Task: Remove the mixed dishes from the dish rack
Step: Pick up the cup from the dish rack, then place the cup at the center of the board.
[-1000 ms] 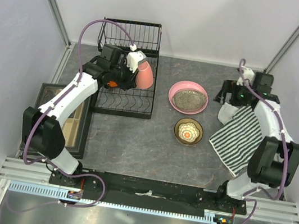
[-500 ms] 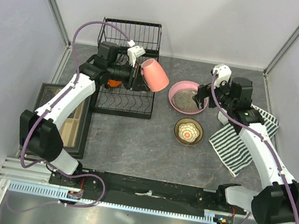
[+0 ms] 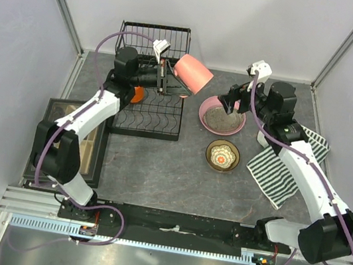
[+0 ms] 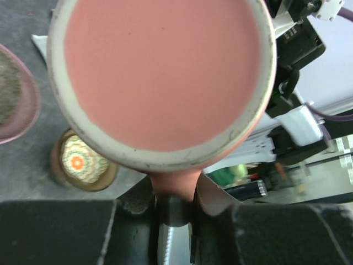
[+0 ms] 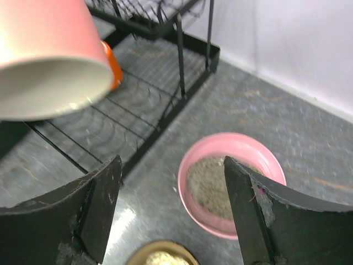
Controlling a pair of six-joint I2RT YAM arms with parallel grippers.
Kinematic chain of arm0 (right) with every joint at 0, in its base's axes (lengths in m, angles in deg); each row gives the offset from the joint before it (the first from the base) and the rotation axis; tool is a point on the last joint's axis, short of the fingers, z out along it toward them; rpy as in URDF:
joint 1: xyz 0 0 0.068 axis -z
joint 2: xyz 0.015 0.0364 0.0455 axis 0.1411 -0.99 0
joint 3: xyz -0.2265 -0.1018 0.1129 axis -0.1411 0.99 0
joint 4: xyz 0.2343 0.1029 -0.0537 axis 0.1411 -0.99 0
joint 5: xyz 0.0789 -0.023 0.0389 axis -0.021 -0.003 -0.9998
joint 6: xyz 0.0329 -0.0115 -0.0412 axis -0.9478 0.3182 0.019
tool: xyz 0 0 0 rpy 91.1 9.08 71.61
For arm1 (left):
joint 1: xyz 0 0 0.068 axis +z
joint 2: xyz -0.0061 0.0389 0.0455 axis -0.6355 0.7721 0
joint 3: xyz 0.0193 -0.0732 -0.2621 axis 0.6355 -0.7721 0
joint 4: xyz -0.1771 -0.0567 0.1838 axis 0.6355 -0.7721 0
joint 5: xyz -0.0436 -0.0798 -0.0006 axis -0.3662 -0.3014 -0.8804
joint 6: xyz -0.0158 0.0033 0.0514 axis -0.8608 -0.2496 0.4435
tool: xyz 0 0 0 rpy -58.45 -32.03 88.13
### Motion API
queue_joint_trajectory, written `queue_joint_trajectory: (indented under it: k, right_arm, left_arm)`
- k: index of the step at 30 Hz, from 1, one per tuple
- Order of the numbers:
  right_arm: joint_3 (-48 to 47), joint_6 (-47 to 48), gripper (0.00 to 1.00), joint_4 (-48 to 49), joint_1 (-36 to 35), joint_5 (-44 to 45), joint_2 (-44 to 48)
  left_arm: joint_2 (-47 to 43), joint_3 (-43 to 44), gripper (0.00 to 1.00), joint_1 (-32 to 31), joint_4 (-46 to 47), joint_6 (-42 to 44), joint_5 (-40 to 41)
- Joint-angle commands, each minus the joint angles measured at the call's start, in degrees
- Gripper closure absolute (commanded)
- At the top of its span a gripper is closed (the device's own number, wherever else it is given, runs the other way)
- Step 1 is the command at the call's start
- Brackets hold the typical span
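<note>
I had the left pincer (image 3: 165, 80) clamped on the handle of the glossy pink ceramic mug (image 3: 194, 73), aloft just off the black wire dish rack's (image 3: 145, 125) right side, lying sideways, wide end toward the right pincer (image 3: 230, 104), which hung spread apart close by over the counter (image 3: 158, 163)

Smooth glazed pink mug (image 3: 194, 73), black wire dish rack (image 3: 145, 117), matt mottled table (image 3: 158, 163)

There are two mugs: pink mug (image 3: 194, 73) upper centre, orange mug (image 3: 137, 93) upper left. Two bowls: tan-brown bowl (image 3: 210, 153), white patterned bowl (image 3: 224, 156). One pink dish (image 3: 219, 119), one dish rack (image 3: 144, 122), one striped cloth (image 3: 281, 169).
</note>
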Motion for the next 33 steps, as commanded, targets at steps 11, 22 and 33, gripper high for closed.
queue_joint_trajectory:
  k: [11,22,33]
  right_arm:
    - [-7.00,-11.83,0.21,11.55,-0.79,-5.78,-4.28]
    - [-9.11,-12.44,0.25,12.52,-1.75,-7.01,-6.48]
    - [-8.49,-15.16,0.49,14.89,-2.28,-9.38,-6.83]
  left_arm:
    - [6.29,-2.63,0.99,-0.66,41.73,-34.04,-1.04]
    - [6.38,-4.56,0.98,-3.64,44.73,-37.03,0.27]
    - [6.21,-5.62,0.98,-5.49,45.69,-37.56,1.68]
